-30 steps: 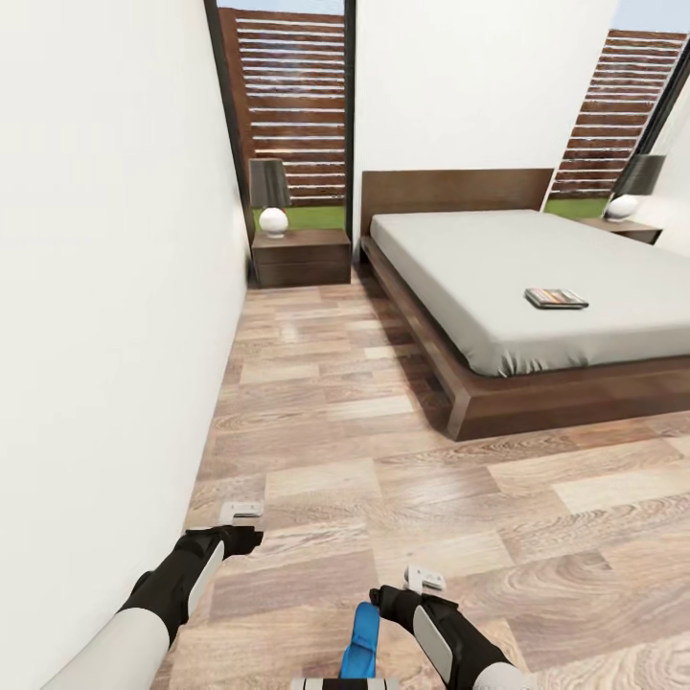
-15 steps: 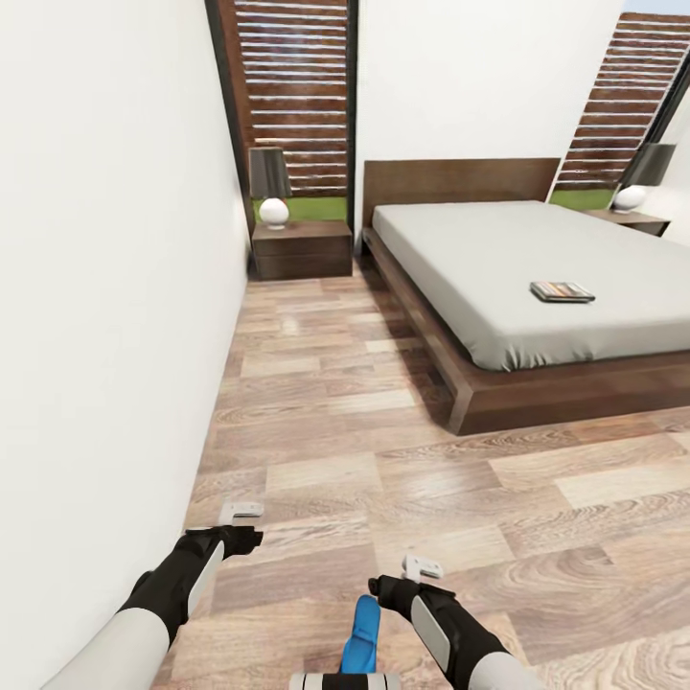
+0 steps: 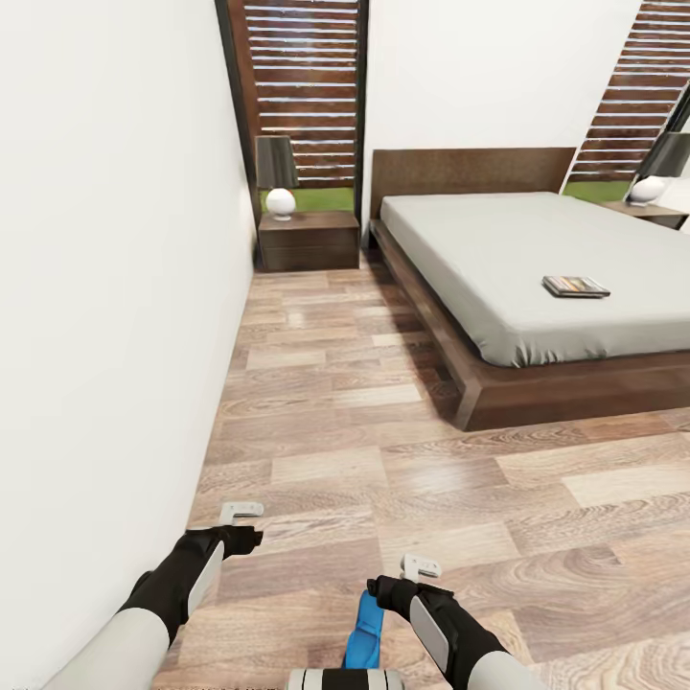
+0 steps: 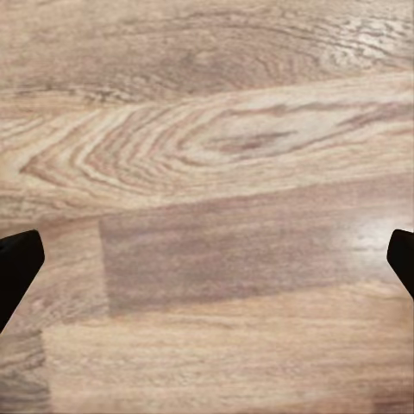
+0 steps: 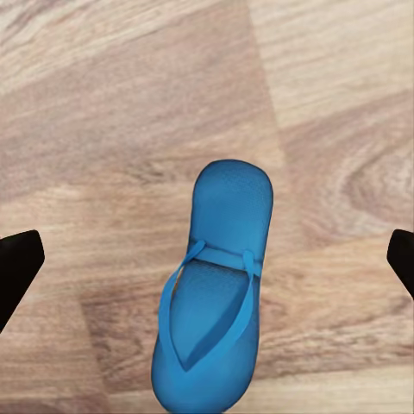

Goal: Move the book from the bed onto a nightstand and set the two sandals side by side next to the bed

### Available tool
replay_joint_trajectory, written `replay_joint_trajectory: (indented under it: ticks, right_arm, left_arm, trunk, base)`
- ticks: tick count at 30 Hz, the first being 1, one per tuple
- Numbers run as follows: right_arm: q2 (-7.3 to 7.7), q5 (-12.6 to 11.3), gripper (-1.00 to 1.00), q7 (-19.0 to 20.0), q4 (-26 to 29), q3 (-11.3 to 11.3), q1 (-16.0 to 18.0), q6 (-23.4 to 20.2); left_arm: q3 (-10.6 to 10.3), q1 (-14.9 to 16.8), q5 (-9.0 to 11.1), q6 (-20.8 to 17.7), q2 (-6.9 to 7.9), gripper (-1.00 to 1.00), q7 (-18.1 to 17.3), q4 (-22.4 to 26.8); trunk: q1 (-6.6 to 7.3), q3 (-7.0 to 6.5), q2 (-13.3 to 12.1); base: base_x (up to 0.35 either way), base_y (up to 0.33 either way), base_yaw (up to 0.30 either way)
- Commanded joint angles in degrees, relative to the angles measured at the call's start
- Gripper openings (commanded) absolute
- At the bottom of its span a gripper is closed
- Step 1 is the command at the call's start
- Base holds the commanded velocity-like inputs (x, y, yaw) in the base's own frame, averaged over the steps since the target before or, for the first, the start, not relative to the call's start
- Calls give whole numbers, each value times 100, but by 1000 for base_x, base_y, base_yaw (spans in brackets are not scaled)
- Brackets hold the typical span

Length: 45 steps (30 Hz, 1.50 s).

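The book [image 3: 576,286] lies flat on the bed [image 3: 498,259], towards the mattress's foot end, far ahead of both arms. A dark wooden nightstand [image 3: 309,240] stands left of the headboard with a lamp on it. Another nightstand [image 3: 656,209] peeks in at the far right. One blue sandal [image 3: 365,628] lies on the plank floor just under my right gripper [image 3: 422,567]. In the right wrist view the sandal [image 5: 216,293] sits between wide-apart fingertips [image 5: 17,267], untouched. My left gripper [image 3: 240,513] hangs open over bare floor, its fingertips [image 4: 17,267] far apart.
A white wall [image 3: 105,287] runs close along my left side. A strip of wood floor [image 3: 326,383] leads between that wall and the bed frame towards the nightstand. A tall slatted window [image 3: 302,96] stands behind the lamp [image 3: 278,172].
The whole view has shifted: the bed, book and nightstand now sit a little further right, so the camera moved. Both arms and the sandal keep their places in the picture.
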State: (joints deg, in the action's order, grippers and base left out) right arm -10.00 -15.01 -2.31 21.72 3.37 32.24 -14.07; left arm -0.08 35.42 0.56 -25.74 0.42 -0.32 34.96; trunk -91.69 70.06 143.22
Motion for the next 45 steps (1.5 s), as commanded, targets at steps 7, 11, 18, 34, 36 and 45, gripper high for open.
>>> replay_joint_trajectory:
  ticks: [7, 11, 18, 34, 36, 45]
  right_arm:
    - [0, -41, 100, -24, 7, 36, 2, -25]
    - [0, -39, 100, -24, 7, 42, 2, -25]
    - [0, -34, 100, -24, 27, 55, 2, -25]
    - [0, -34, 100, -30, 43, 60, 10, -25]
    - [0, -35, 100, -31, 37, 59, 10, -25]
    - [0, -31, 100, -28, 22, 59, 5, -22]
  left_arm:
    - [-1, 0, 5, -35, 2, 100, -4, 11]
    - [-1, 0, 5, -35, 0, 100, -4, 13]
    - [11, 0, 11, -101, 1, 100, -9, 157]
    - [16, 2, 128, -1365, -7, 100, 3, 1513]
    - [12, -2, 138, -1412, -7, 100, 9, 1587]
    - [-12, -8, 152, -1465, -14, 100, 48, 1698]
  trunk:
    - [1, 70, 2]
    - [1, 108, 2]
    - [1, 173, 2]
    - [1, 323, 2]
    - [1, 342, 2]
    - [1, 426, 2]
  base:
    - [0, 0, 73]
    - [0, 0, 73]
    - [0, 0, 73]
    - [0, 0, 73]
    - [0, 0, 74]
    - [0, 0, 75]
